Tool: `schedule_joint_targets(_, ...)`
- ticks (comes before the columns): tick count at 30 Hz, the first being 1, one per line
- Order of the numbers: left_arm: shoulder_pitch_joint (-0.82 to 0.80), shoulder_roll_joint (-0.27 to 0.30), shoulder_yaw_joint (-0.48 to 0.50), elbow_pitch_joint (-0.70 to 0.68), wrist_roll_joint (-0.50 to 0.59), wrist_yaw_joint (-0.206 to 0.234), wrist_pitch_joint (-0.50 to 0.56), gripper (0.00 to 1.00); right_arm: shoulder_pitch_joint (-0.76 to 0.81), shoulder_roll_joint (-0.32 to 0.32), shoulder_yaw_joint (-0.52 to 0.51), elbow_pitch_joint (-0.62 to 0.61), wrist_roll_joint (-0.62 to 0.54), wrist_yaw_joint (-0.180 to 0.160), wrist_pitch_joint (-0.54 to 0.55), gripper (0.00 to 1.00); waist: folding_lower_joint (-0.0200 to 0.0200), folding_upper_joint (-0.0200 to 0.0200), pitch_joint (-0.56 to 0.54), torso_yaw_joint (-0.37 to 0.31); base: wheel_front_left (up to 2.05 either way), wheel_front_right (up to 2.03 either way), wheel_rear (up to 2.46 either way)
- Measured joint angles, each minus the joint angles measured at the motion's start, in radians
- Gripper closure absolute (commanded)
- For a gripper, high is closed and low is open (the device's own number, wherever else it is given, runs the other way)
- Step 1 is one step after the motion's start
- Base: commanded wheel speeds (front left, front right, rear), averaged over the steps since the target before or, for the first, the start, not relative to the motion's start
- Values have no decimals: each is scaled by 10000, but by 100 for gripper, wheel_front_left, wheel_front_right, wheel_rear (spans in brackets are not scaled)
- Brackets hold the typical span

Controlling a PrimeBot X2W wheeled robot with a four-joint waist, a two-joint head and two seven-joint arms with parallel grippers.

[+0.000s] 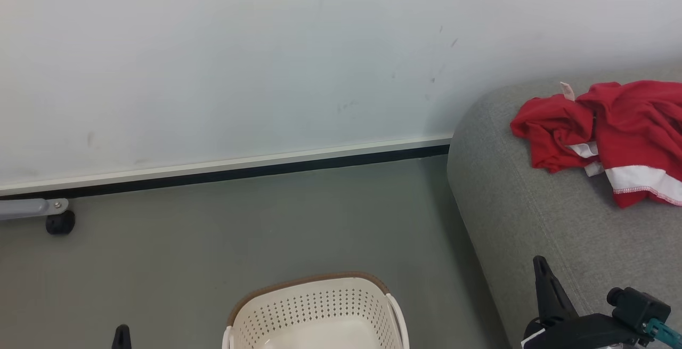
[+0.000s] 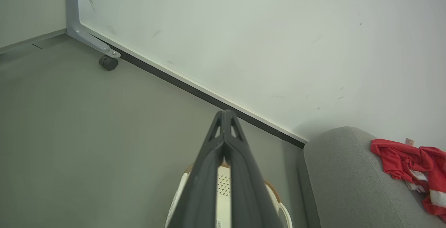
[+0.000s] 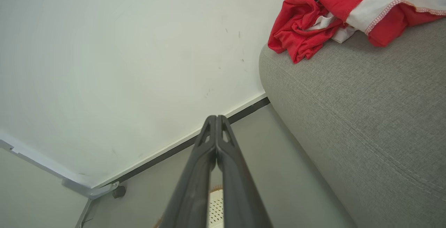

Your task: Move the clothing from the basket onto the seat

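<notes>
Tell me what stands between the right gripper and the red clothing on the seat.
Nothing visible. The right gripper, shut and empty, is near the edge of the seat; bare grey upholstery lies between it and the clothing.

- One basket (image 1: 314,306).
- One seat (image 1: 533,221).
- One heap of red clothing (image 1: 628,120); how many garments are in it cannot be told.
- One pale tag (image 1: 568,91) on that heap.
- One black caster (image 1: 60,222).
- Two grippers: left gripper (image 2: 225,114) and right gripper (image 3: 216,117), two fingers each.
</notes>
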Motion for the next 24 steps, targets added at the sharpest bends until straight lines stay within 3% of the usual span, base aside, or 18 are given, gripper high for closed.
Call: schedule_joint_targets(24,-1034,-297,249,853,-3005,-552,872,100,-210,385,-1277,447,3114,602,884,100,0,0,92,229,0,0,0)
